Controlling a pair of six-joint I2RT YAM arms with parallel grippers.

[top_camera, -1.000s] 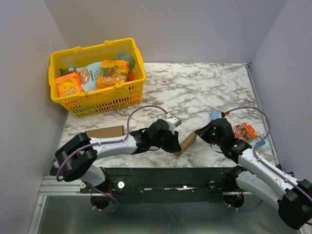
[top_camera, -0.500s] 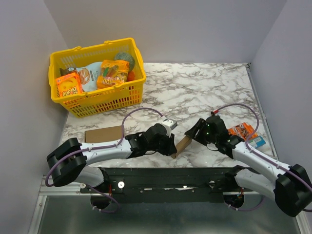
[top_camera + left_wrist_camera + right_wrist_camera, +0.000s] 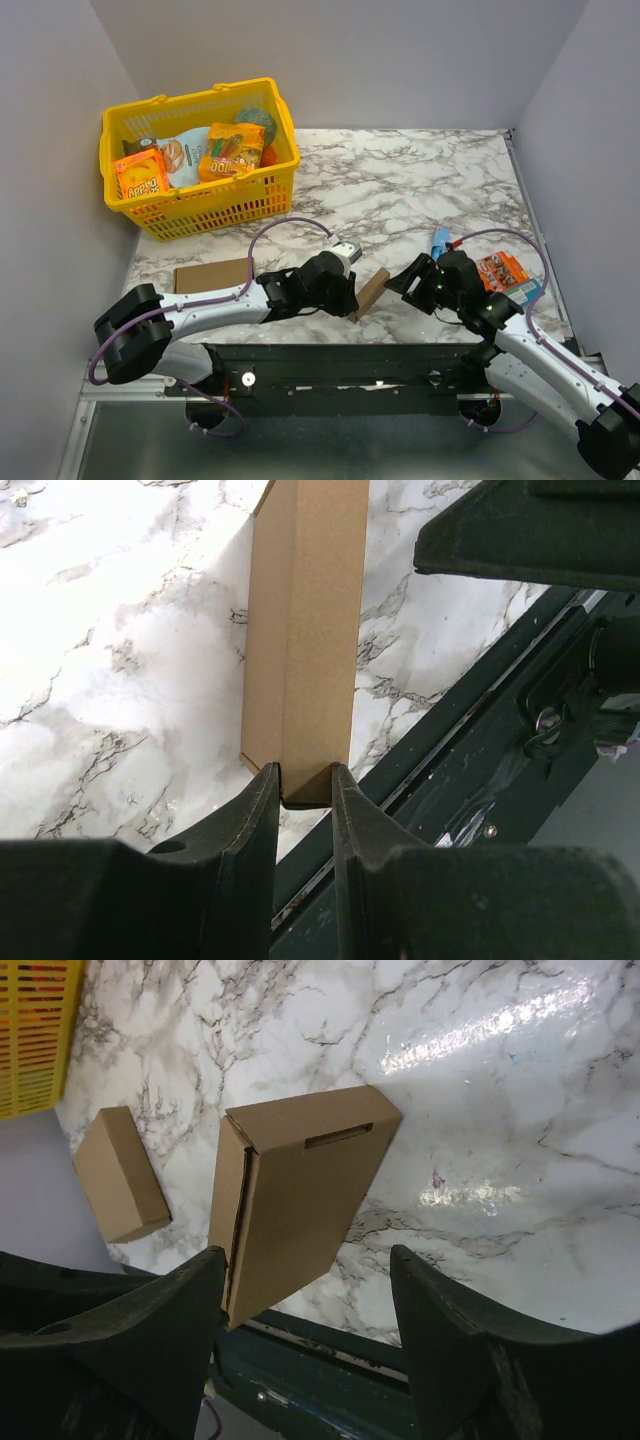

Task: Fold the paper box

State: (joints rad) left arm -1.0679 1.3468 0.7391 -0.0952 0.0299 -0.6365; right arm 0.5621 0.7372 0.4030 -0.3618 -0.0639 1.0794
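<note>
**Top external view**
- Marble table [image 3: 400,190]: white with grey veins.
- Yellow basket [image 3: 215,205]: far left of the table, holding snack packets.
- Flat brown cardboard rectangle [image 3: 213,274]: lies on the table near the front left edge, well apart from the arms' tips.
- Paper box [image 3: 371,292]: folded into shape, standing tilted on the table near the front edge, between the two arms.
- Left gripper [image 3: 354,300]: at the box's near lower end.
- Right gripper [image 3: 402,279]: just beside the box's upper right end. Contact cannot be told from here.
- Orange packet [image 3: 502,271] and small blue item [image 3: 438,240]: on the table by the right arm.

**Left wrist view**
- Left gripper [image 3: 305,798]: its two fingers [image 3: 255,825] are pinched on the narrow near end of the paper box [image 3: 310,630]. The box runs away from the camera over the marble.
- Dark finger of the right gripper [image 3: 530,530]: upper right corner.
- Black base rail [image 3: 480,760]: lower right.

**Right wrist view**
- Right gripper [image 3: 308,1260]: jaws spread wide, with nothing clamped between them.
- Paper box [image 3: 300,1195]: seen beyond the fingers [image 3: 455,1330], with thick sides, a seam open along one edge, with a narrow slot near its top edge.
- Cardboard rectangle [image 3: 120,1175]: to the left of the box, apart from it.
- Yellow basket [image 3: 35,1030]: a corner at the upper left.
</note>
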